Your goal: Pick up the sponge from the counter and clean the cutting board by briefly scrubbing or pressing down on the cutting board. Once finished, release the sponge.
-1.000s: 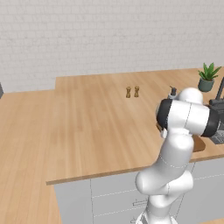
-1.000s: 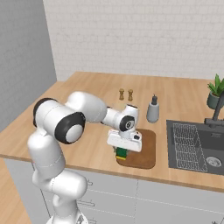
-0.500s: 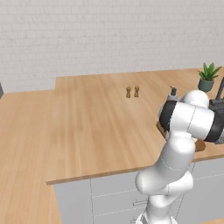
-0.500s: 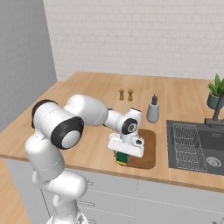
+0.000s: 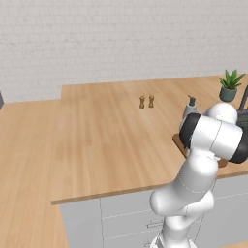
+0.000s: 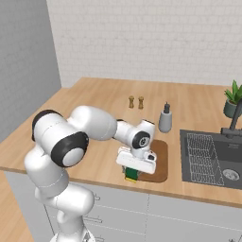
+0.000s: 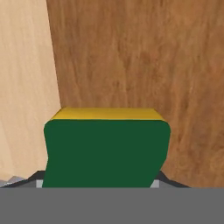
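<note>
My gripper (image 6: 132, 171) points down at the near left corner of the reddish-brown cutting board (image 6: 159, 156), shut on the sponge (image 6: 131, 176). In the hand view the sponge (image 7: 107, 148) shows its dark green face with a yellow layer along the far edge. It sits over the cutting board (image 7: 140, 65), close to the board's edge where the light counter (image 7: 26, 87) begins. In the left base view my own arm hides the hand, and a sliver of the cutting board (image 5: 178, 142) shows beside it.
Two small shakers (image 6: 135, 101) stand further back on the counter. A grey soap dispenser (image 6: 165, 119) stands just behind the board. A dark sink (image 6: 212, 158) with a faucet lies to the right, and a potted plant (image 6: 232, 97) behind it. The counter's front edge is near the hand.
The hand with the sponge has moved toward the near edge of the cutting board and lower. Nothing else on the counter has shifted.
</note>
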Controlling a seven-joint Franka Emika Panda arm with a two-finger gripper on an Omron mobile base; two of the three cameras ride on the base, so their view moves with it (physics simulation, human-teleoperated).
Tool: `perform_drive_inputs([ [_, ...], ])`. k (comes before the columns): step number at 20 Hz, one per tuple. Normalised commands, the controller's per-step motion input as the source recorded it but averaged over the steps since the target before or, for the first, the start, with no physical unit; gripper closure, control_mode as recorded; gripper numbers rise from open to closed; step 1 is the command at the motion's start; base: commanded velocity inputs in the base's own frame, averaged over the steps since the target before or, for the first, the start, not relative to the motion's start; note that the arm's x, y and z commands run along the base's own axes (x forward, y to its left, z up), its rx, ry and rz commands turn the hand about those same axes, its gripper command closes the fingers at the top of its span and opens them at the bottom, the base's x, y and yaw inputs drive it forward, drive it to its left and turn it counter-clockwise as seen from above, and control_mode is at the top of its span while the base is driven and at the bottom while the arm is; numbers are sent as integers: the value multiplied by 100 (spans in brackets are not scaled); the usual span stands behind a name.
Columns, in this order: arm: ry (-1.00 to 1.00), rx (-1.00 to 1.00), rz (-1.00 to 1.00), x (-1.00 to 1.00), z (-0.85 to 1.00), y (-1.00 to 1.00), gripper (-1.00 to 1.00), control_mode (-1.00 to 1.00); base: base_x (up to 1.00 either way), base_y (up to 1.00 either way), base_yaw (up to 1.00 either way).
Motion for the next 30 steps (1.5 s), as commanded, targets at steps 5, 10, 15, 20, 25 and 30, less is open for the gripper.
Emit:
perform_drive_inputs([
  [5,0,3,2,18,0,0,100,-100,0,0,0],
  [10,0,2,0,5,19,0,100,-100,0,0,0],
  [15,0,0,0,13,5,0,100,-100,0,0,0],
  [20,0,0,0,26,0,16,100,-100,0,0,0],
  [25,-2,0,0,28,0,10,100,-100,0,0,0],
  [30,-3,0,0,32,0,0,100,-100,0,0,0],
])
